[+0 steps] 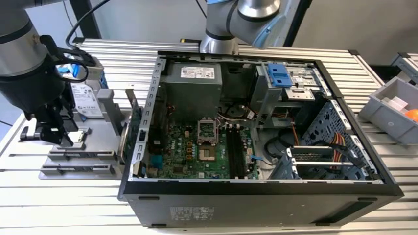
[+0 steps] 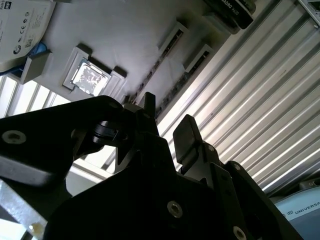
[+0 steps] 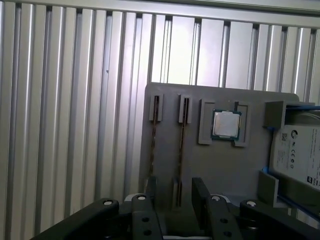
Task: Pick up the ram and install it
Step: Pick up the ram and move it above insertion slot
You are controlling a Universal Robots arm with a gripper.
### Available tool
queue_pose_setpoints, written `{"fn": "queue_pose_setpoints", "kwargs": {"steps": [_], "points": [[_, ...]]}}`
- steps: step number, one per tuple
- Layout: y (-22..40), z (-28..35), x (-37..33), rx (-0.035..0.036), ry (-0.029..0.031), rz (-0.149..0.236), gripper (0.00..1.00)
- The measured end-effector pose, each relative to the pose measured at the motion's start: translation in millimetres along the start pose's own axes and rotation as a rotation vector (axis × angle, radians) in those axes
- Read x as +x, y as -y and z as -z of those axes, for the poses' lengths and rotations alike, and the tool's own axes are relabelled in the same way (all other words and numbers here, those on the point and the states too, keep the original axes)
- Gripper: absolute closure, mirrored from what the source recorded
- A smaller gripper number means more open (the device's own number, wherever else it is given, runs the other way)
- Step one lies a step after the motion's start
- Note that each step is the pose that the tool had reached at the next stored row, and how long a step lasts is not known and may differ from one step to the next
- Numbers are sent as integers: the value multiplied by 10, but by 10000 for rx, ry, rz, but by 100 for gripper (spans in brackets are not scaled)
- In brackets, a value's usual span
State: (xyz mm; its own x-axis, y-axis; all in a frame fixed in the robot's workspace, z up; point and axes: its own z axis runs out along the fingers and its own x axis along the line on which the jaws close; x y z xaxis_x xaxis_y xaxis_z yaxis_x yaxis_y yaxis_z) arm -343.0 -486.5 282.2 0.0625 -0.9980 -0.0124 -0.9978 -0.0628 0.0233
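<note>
Evidently the gripper (image 3: 175,184) is hovering over the grey holder (image 3: 225,170) on the tabletop (image 3: 75,125), fingers (image 3: 200,192) spread and empty, straddling the ram (image 3: 181,145), 1 of 2 sticks standing on edge in slots, likely so its flat faces are offering a pinch. Its near end is hiding behind the gripper's body.

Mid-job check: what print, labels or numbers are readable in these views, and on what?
Hard drive label: small print and marks, too small to read.
Power supply sticker: blurred, unreadable.
Sticker on the case's outer wall: too small to read.
Black part and pale curved part in the second wrist view: lettering cut off at the edge, no whole word.
</note>
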Motion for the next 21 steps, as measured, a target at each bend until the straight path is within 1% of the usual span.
{"fn": "queue_pose_setpoints", "kwargs": {"steps": [7,21], "points": [[-1,-72,20,-1,-20,-50,0],[0,-94,20,-2,-22,-50,0]]}}
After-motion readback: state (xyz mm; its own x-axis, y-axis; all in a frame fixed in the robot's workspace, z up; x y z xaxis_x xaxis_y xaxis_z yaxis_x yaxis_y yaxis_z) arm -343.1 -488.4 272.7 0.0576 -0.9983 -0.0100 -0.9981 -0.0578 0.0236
